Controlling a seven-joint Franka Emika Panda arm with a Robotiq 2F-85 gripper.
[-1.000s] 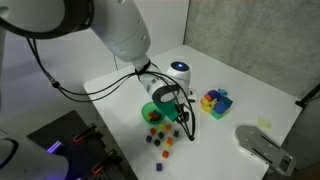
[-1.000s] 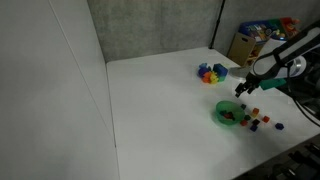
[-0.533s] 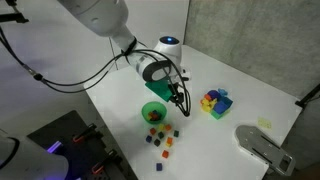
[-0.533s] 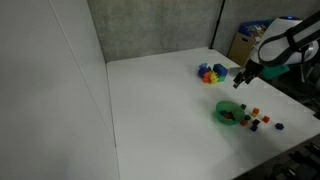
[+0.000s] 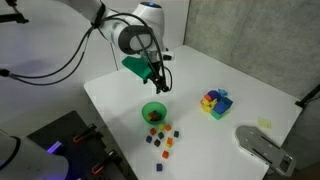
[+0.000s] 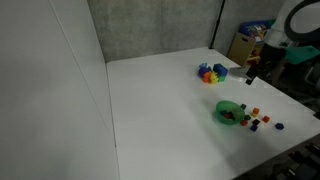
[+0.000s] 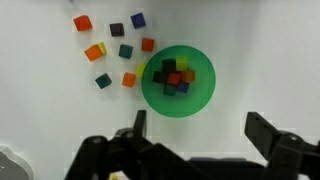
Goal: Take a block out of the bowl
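White tabletop (image 5: 250,90) with a grey wall (image 5: 250,30) behind it, pretty plain setup. Nearest the camera in an exterior view is a scatter of loose cubes (image 5: 160,138) in mixed colours, lying on the table just in front of the bowl (image 5: 154,112). The bowl is small, round and bright green. It sits upright on the table near the front edge, and both exterior views show it. The wrist view looks straight down into it, and there's a small pile of cubes (image 7: 176,76) inside: orange, red, yellow and a couple of dark ones, all bunched together. I can't really count them.

A bit further back and off to the side is a block cluster (image 5: 215,102) in blue, yellow and red, well apart from the bowl.

Further back again, the gripper (image 5: 157,84) hangs in the air over the table, clear of the bowl and not touching anything. In the wrist view its two fingers (image 7: 138,124) come in from the bottom edge and are spread wide apart. The bowl sits out beyond them, roughly in the middle of the shot, and the loose cubes are off to one side of it.
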